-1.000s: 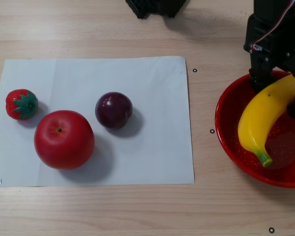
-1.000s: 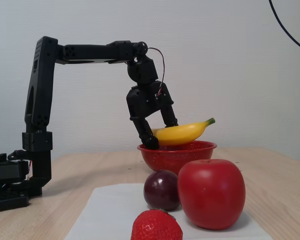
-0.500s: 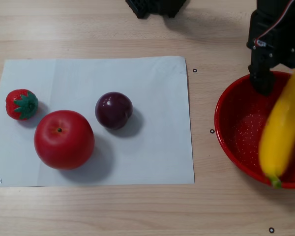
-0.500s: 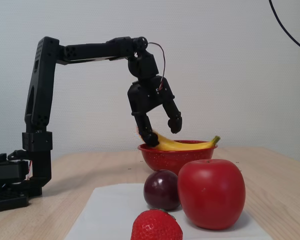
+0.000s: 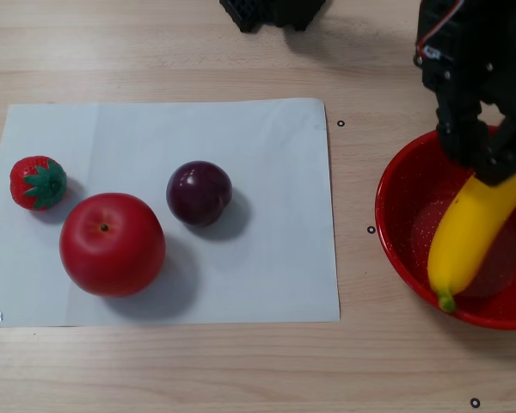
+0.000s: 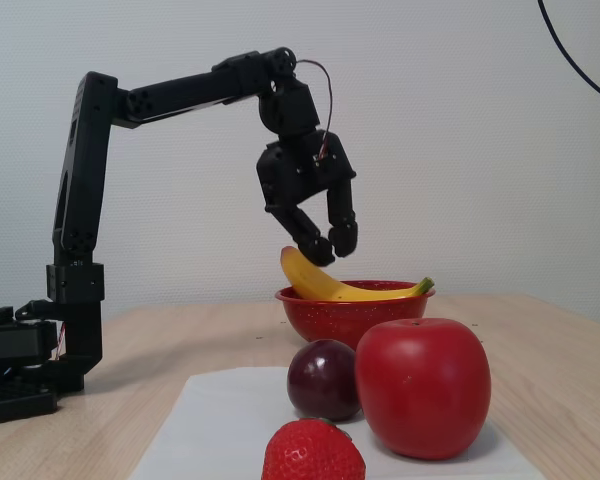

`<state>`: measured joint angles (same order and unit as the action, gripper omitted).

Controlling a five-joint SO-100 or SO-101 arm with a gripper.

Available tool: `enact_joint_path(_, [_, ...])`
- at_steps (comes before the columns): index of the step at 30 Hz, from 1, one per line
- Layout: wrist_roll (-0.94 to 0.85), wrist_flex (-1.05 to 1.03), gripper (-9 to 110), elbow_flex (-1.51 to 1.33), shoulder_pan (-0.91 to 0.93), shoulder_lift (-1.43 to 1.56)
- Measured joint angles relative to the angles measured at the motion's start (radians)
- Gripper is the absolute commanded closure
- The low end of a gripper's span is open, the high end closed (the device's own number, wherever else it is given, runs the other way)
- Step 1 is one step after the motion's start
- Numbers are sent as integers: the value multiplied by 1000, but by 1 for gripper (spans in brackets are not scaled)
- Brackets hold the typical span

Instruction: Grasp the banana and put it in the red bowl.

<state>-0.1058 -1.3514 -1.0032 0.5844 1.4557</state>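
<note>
The yellow banana (image 5: pixel 473 228) lies in the red bowl (image 5: pixel 410 215) at the right of the other view, its green stem end resting on the near rim and its other end under the gripper. In the fixed view the banana (image 6: pixel 325 283) leans across the bowl (image 6: pixel 350 315). My black gripper (image 5: pixel 484 163) hangs just above the banana's raised end, jaws nearly closed and holding nothing. In the fixed view the gripper (image 6: pixel 327 243) shows hardly any gap between its fingertips, close over the banana.
A white paper sheet (image 5: pixel 267 258) holds a red apple (image 5: pixel 112 243), a dark plum (image 5: pixel 199 193) and a strawberry (image 5: pixel 38 182). A black object (image 5: pixel 271 10) sits at the table's far edge. The arm's base (image 6: pixel 20 370) stands at the left in the fixed view.
</note>
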Motion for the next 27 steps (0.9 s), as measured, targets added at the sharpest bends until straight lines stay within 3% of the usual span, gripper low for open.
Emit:
enact_joint_path(13, [-11, -83, 101, -104, -138, 301])
enact_joint_path(27, [54, 239, 101, -744, -351, 795])
